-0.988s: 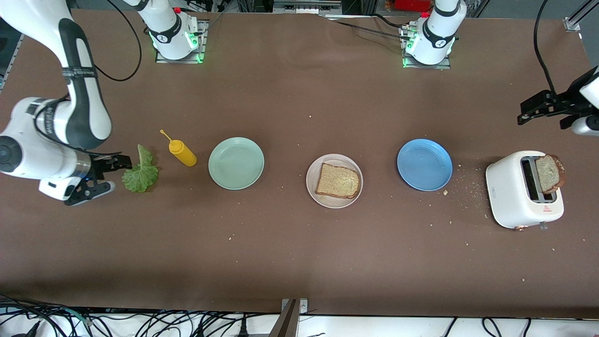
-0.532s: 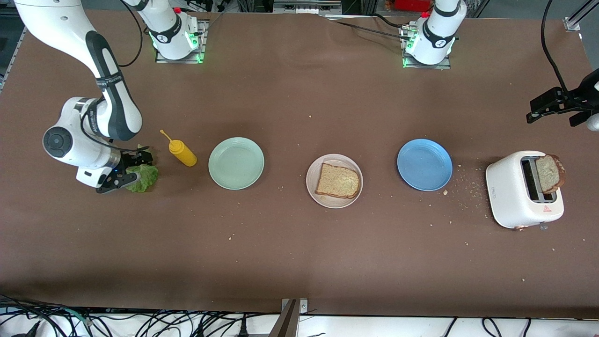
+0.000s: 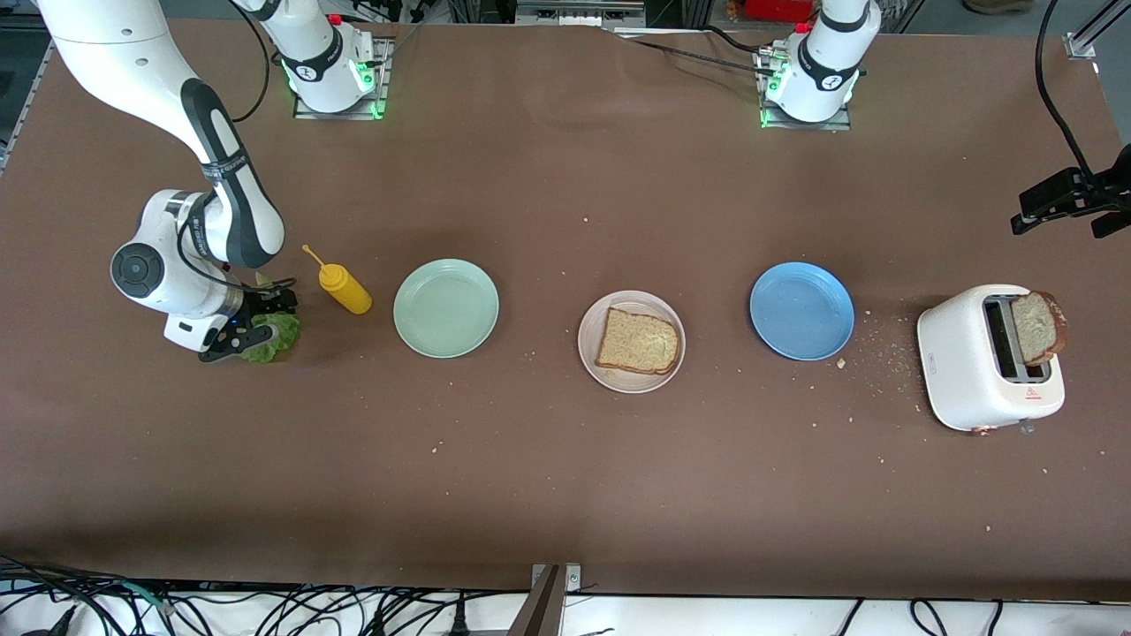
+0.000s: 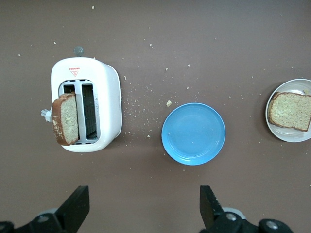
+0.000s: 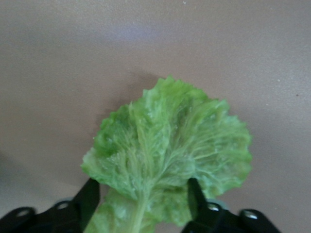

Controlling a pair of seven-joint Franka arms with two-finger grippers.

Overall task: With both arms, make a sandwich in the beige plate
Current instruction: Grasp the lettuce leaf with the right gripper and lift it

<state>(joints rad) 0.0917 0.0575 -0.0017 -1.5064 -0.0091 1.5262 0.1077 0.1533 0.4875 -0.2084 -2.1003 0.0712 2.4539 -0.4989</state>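
The right end effector (image 3: 252,325) is down at the brown bench (image 3: 565,495) toward the right arm's end, its two black fingers (image 5: 90,196) set on either side of the ruffled green lettuce leaf (image 5: 170,155), straddling the leaf's stem end; whether the fingers already press the leaf cannot be told. The leaf lies flat just beside the yellow squeeze bottle (image 3: 343,286), which lies on its side. Along the middle of the bench stand three plates in a row: a mint-green plate (image 3: 446,308) near the bottle, the beige plate (image 3: 631,342) at the centre, and a blue plate (image 3: 801,310) toward the left arm's end. One slice of brown bread (image 3: 638,341) lies in the beige plate. A white toaster (image 3: 981,362) sits toward the left arm's end, with a second bread slice (image 3: 1038,328) standing up out of one slot, and crumbs scattered around it. The left end effector (image 4: 141,206) waits in the air over that end of the bench, fingers spread wide and empty.
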